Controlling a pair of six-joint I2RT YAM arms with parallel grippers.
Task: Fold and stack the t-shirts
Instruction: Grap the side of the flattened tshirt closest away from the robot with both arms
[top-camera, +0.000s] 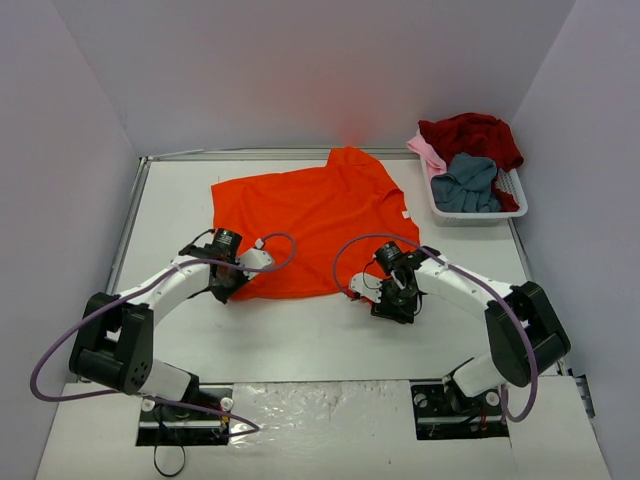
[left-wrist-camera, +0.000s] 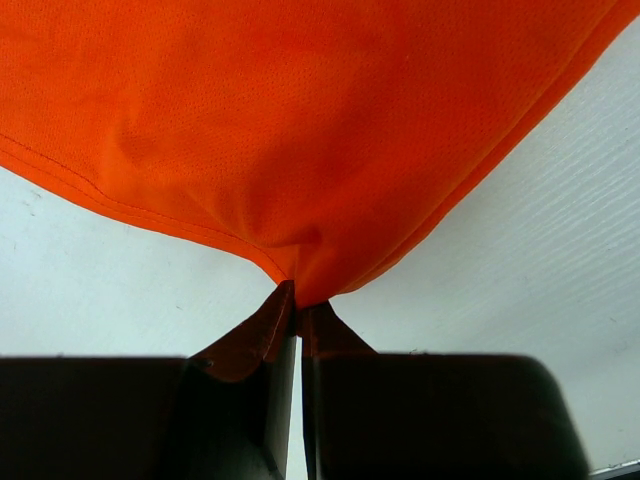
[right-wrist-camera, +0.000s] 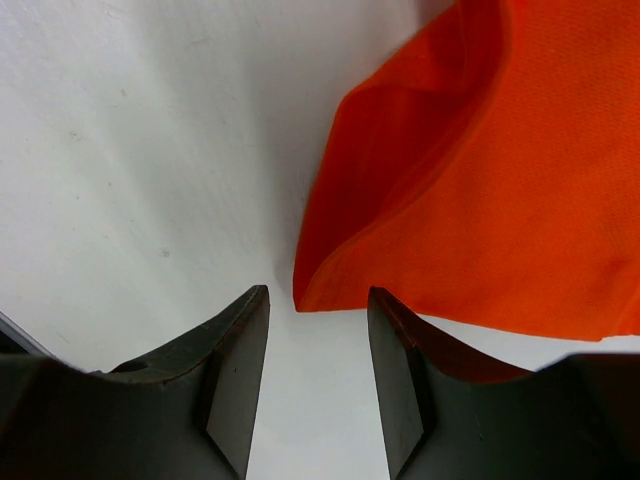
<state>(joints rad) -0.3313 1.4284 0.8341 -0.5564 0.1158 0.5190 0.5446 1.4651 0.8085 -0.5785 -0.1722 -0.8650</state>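
Top external view: we see the bright orange-red t-shirt (top-camera: 320, 215) spread out over the middle of the white table (top-camera: 300, 335). A small white patch (top-camera: 405, 213) sits at the shirt's right edge; it is too small for us to say whether it carries any writing. We can read no brand or lettering on the cloth in either wrist view.

In the upper right of the frame stands a white slatted basket (top-camera: 470, 216), close beside the spread shirt. It holds a dark red t-shirt (top-camera: 475, 135) heaped at the back, a grey-blue t-shirt (top-camera: 467, 185) in front of it, and a pale pink t-shirt (top-camera: 428, 152) hanging over the left rim. Purple cables (top-camera: 60, 350) loop along both arms.

In the left wrist view, the left gripper (left-wrist-camera: 297, 305) is pinched tight on the shirt's hem at the lower left corner, and the cloth fans up from the closed jaws to fill the upper frame.

In the right wrist view, the right gripper (right-wrist-camera: 318, 300) has its jaws apart with nothing held. The shirt's lower right corner lies on the table and reaches just to the mouth of the gap, nearer the left-hand finger, with bare table to the left.
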